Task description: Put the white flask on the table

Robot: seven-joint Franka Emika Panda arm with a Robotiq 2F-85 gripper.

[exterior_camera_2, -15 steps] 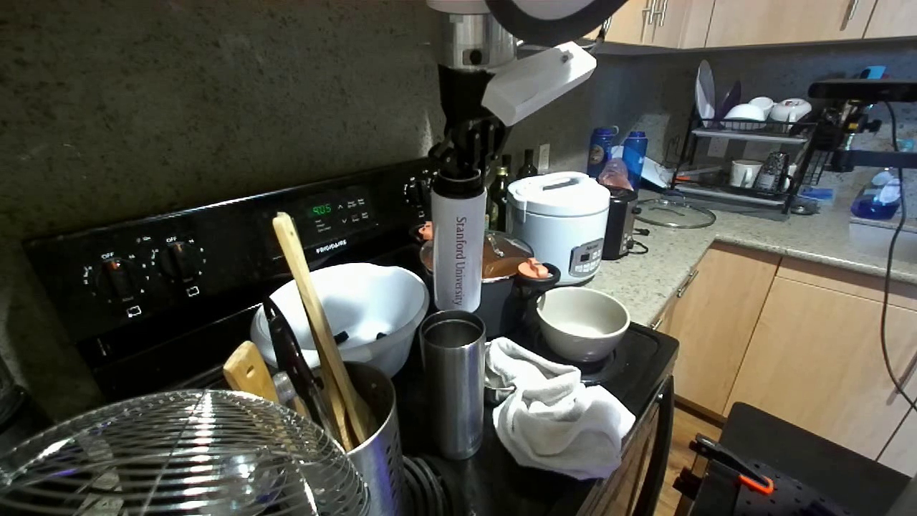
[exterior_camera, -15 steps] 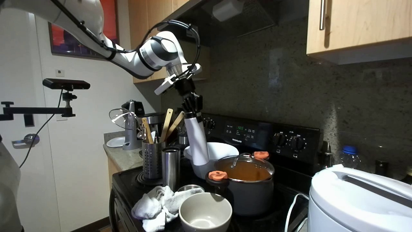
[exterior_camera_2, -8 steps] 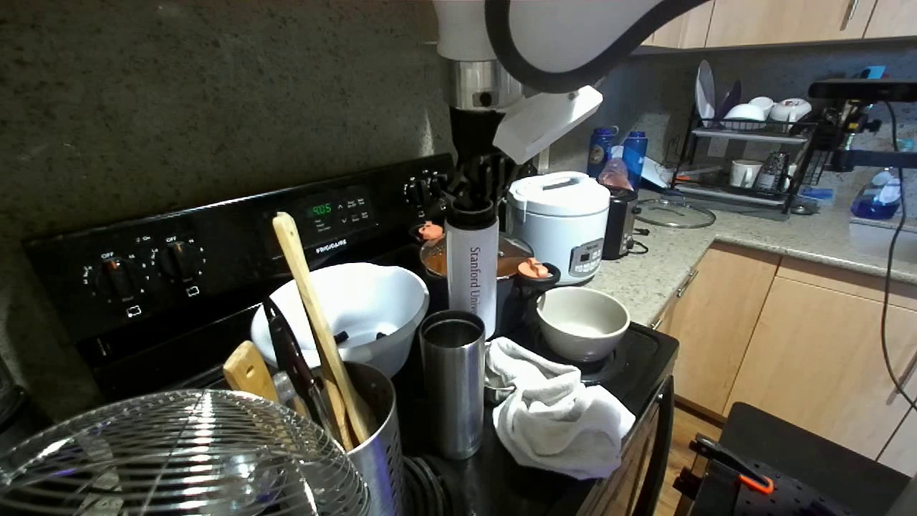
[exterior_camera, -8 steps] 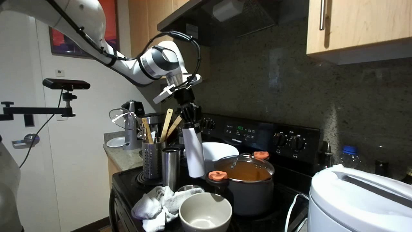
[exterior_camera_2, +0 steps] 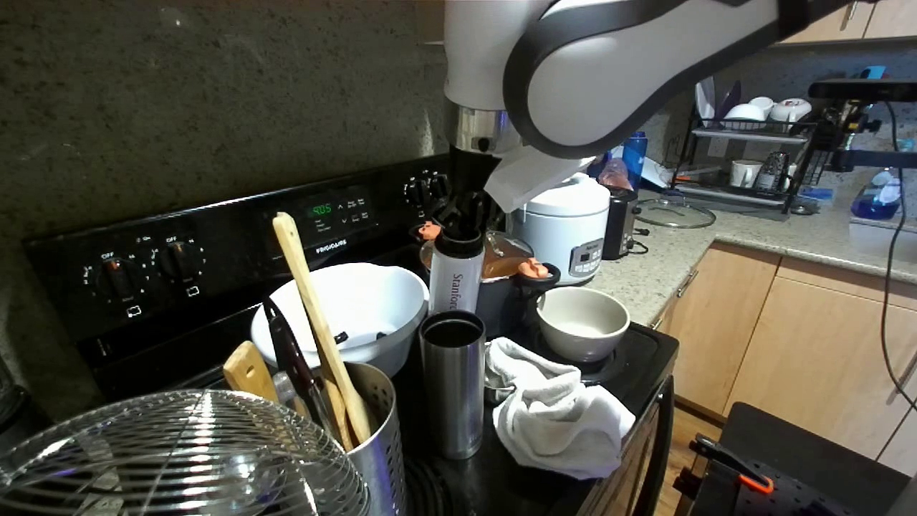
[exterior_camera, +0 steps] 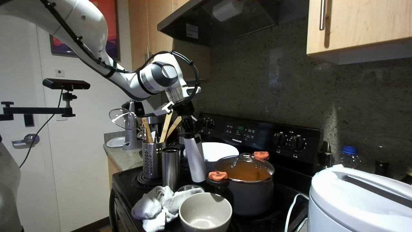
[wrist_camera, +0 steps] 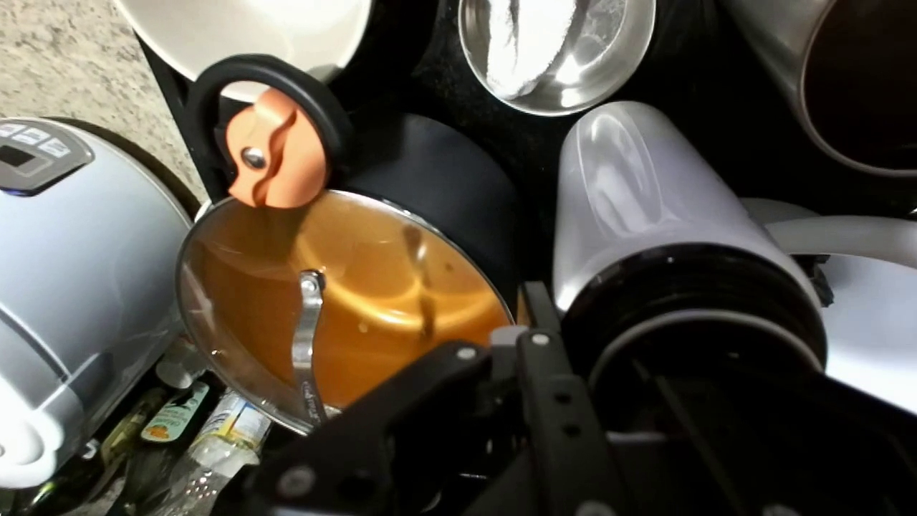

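The white flask (exterior_camera: pixel 195 161) is tall and slim with a dark top. It leans slightly, upper end to the left in that exterior view. My gripper (exterior_camera: pixel 190 129) is shut on its dark top end, with one finger outside the rim and the other seemingly inside the mouth. The wrist view shows the flask (wrist_camera: pixel 645 186) beside the fingers (wrist_camera: pixel 602 344). In an exterior view the lower part of the flask (exterior_camera_2: pixel 453 283) is hidden behind a steel canister. The table, a black cooktop (exterior_camera: pixel 128 183), lies below; I cannot tell whether the flask's base touches it.
A dark pot (exterior_camera: pixel 248 193) with orange handles stands close beside the flask. A white bowl (exterior_camera: pixel 222 150) is behind it. A steel canister (exterior_camera: pixel 170 167), a utensil holder (exterior_camera: pixel 153 161), a towel (exterior_camera: pixel 154 206), a small steel bowl (wrist_camera: pixel 602 79) and a beige bowl (exterior_camera: pixel 190 219) stand around.
My gripper has come down with the flask in it, and the flask's base has dropped from in front of the white bowl to near the cooktop, between steel canister and pot.
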